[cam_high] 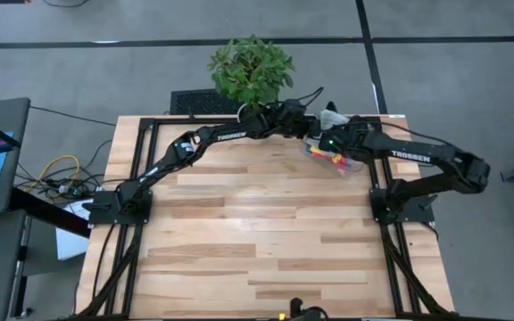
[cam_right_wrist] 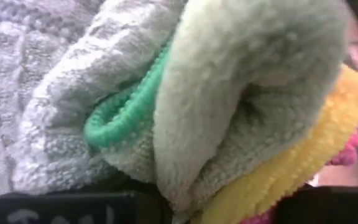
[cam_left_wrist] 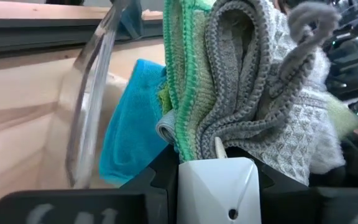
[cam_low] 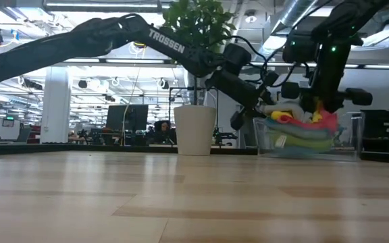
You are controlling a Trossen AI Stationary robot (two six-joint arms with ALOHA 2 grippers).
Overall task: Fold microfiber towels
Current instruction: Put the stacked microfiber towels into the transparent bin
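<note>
High view: I see the table (cam_high: 266, 241) bare over most of its wood, so there is wide room toward the near edge. Both arms crowd the far right corner by the plant (cam_high: 251, 69). There the bin (cam_low: 346, 138) holds the towels (cam_low: 302, 128), heaped above its rim. The left gripper (cam_left_wrist: 219, 152) pinches a green-edged grey fold. The right gripper (cam_right_wrist: 166, 205) is buried in pale green and yellow cloth; I cannot tell how its fingers stand. From above, the arms hide most of the bin.
</note>
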